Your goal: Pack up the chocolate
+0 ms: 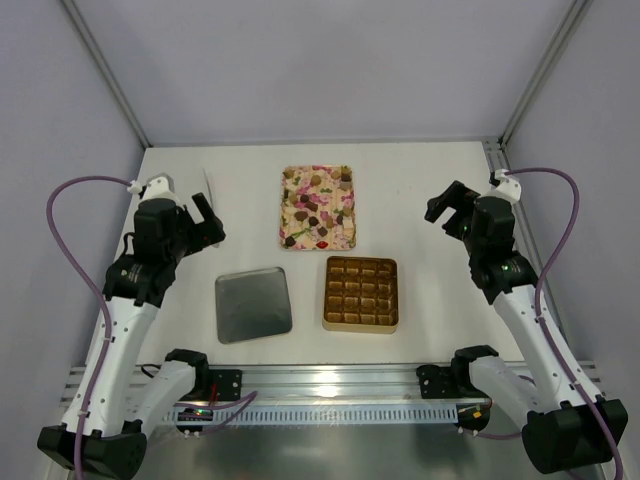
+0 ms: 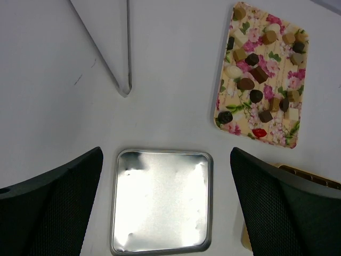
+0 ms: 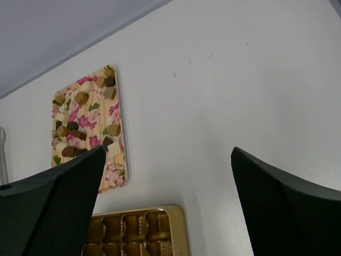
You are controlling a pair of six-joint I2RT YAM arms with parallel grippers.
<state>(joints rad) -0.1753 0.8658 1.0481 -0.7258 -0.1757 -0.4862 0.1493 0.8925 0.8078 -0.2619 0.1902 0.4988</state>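
Several small chocolates (image 1: 318,205), dark brown, tan and pale, lie scattered on a pink floral tray (image 1: 287,236) at the table's middle back. They also show in the left wrist view (image 2: 259,74) and the right wrist view (image 3: 81,98). A gold box with gridded compartments (image 1: 361,293) sits in front of the tray; its cells look empty (image 3: 136,228). My left gripper (image 1: 205,222) is open and empty, held high left of the tray. My right gripper (image 1: 447,210) is open and empty, held high right of the tray.
A square silver tin lid (image 1: 253,303) lies left of the gold box, below my left gripper (image 2: 161,200). A thin grey strip (image 2: 114,50) lies on the table at the back left. White enclosure walls stand on three sides.
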